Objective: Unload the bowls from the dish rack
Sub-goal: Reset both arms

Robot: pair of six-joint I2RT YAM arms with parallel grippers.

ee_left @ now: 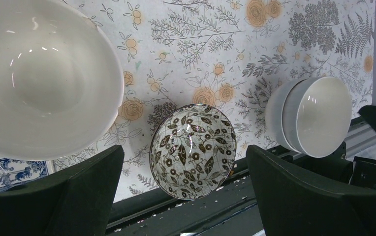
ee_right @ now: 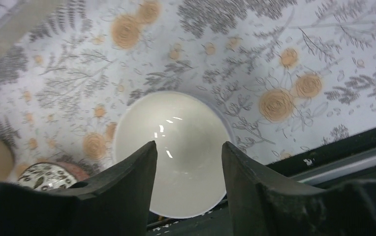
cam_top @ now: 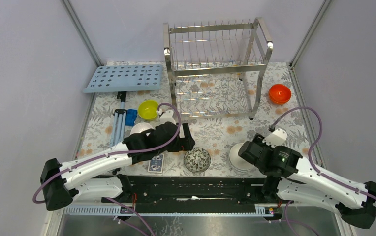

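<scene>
Dish rack stands at the far middle of the table, and the bowls in sight are all outside it, down on the floral cloth. The white stack sits well in front of the rack's right front leg, by the near edge. The right gripper hangs directly over it, jaws parted, one finger to each side of the top bowl's hollow, nothing pinched between them.

The dark leaf-patterned bowl is in front of the rack's middle, also at the near edge. The left gripper hovers above it with its jaws spread wide and gripping nothing. A single white bowl lies in front of the rack's left side, beside that gripper. The yellow-green bowl rests just off the rack's left front corner. The orange-red bowl sits just off the rack's right side.

Left of the rack, a light-blue perforated tray lies tilted, and a blue patterned card lies far in front of the rack's left side.
</scene>
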